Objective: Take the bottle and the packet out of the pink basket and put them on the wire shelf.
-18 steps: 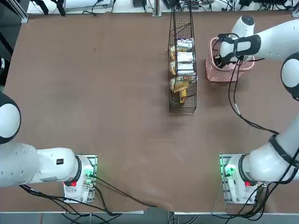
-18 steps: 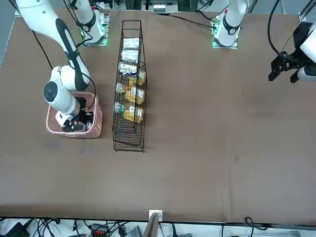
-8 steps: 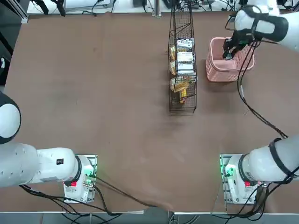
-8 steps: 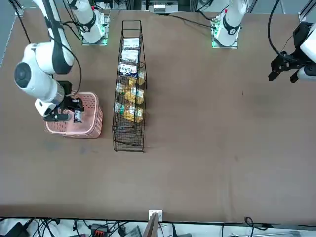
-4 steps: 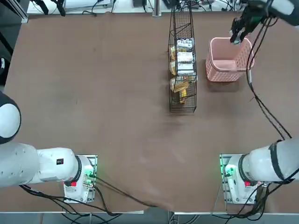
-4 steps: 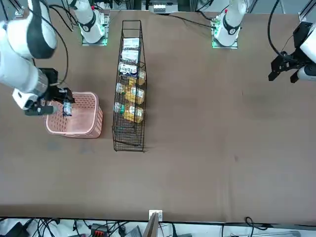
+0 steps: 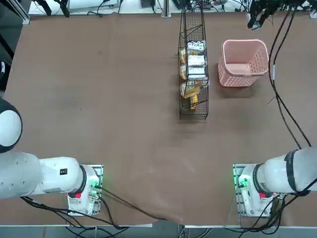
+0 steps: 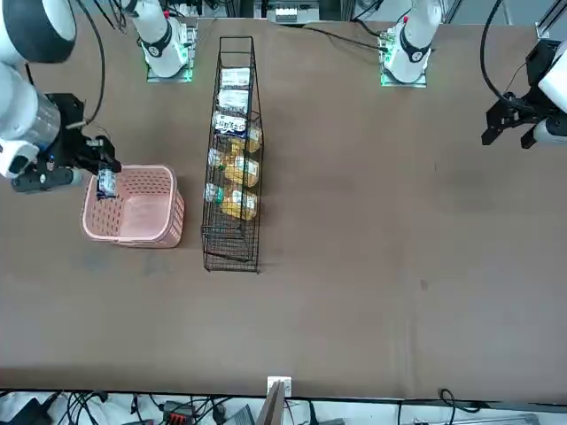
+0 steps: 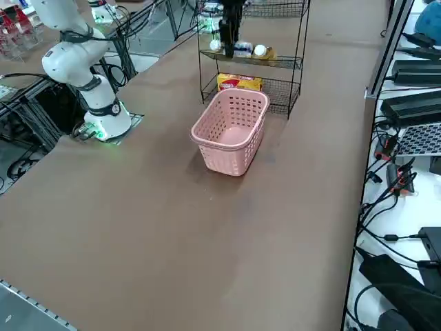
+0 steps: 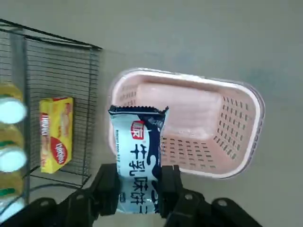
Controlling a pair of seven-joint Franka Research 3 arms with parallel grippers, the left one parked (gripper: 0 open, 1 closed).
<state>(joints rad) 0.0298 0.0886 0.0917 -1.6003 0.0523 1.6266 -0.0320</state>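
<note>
The gripper (image 8: pixel 99 173) holds the packet (image 8: pixel 106 183) up over the pink basket's (image 8: pixel 133 232) back corner. The wire shelf (image 8: pixel 232 150) stands beside it.

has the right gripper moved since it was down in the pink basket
Yes. The right gripper, shut on the packet, has risen out of the pink basket and now hangs above its rim.
</note>
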